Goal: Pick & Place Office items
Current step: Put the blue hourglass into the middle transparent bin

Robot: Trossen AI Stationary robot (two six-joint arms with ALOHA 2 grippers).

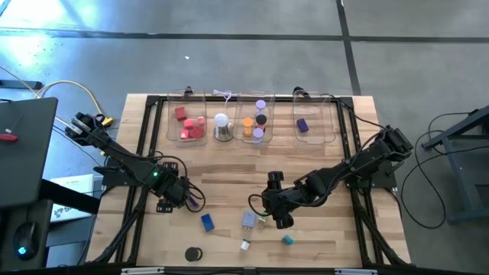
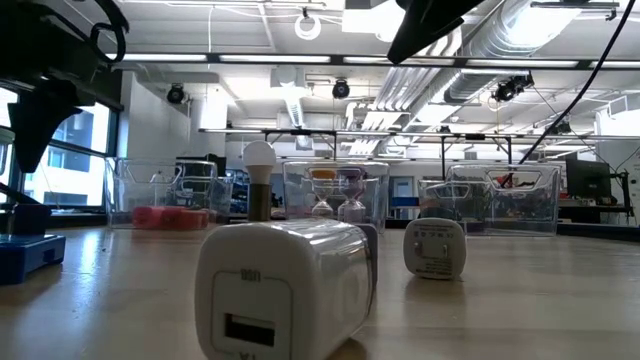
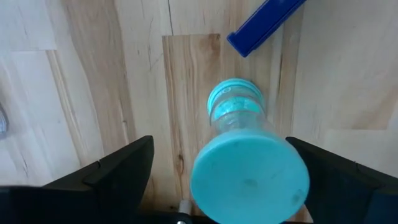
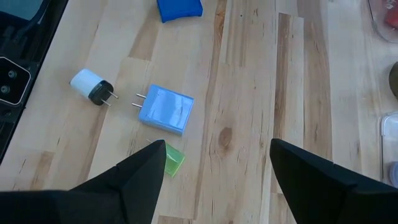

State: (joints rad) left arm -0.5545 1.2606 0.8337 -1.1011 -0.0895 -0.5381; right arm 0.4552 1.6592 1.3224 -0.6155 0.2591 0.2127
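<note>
My left gripper is open, pointing down at the table's near-left part. A teal-capped clear hourglass piece stands on end between its fingers, touching neither as far as I can see. My right gripper is open and hovers over bare wood near the table's middle. Just beyond it lie a light-blue plug block, a green piece, a white plug and a blue block. A black disc and a teal piece lie by the near edge.
Several clear bins stand along the far edge: red pieces, orange, purple and black pieces, a purple piece. A white dome on a silvery base stands between them. A black frame rims the table. Bare wood lies mid-table.
</note>
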